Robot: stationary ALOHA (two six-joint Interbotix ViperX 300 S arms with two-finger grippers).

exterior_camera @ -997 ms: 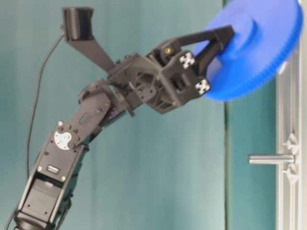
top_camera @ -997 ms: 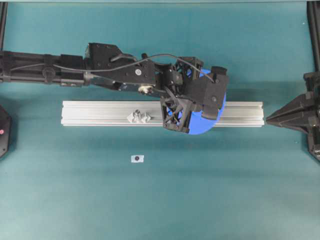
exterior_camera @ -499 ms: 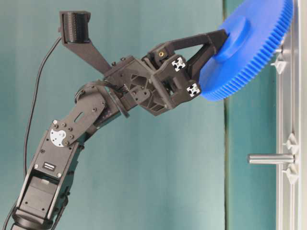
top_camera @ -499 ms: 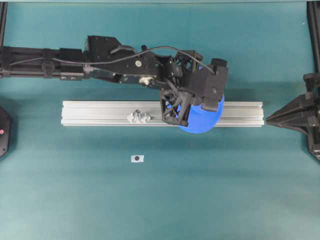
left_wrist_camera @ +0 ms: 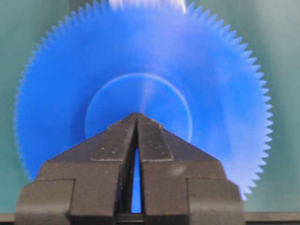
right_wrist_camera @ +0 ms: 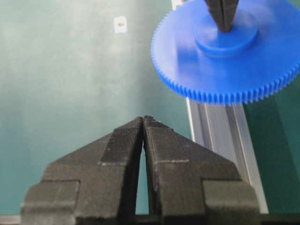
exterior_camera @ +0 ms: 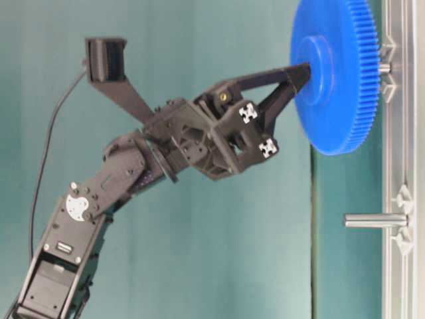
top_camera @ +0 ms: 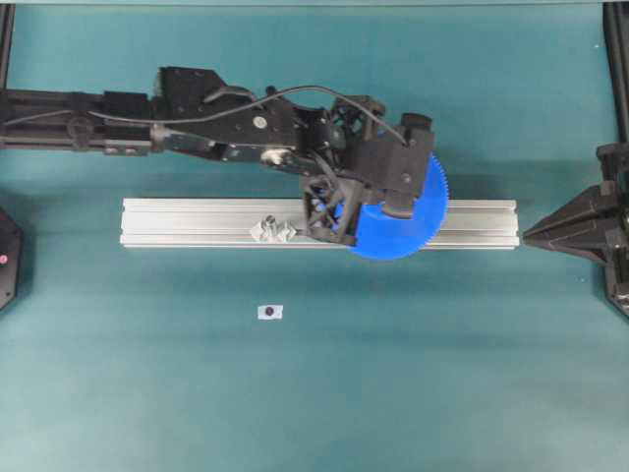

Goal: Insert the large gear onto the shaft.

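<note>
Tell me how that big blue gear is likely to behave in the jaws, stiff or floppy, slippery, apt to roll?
The large gear looks like rigid molded plastic, so it probably stays flat rather than flexing. The left gripper is pressed against its raised hub only, and the smooth surface may let it pivot or slip. As a toothed round disc, it would likely roll on edge if dropped.

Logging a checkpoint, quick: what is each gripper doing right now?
Left gripper: jaws shut, tips pressed to the hub of the large gear; a true grip cannot be confirmed.
Right gripper: jaws shut, holding nothing.
</note>
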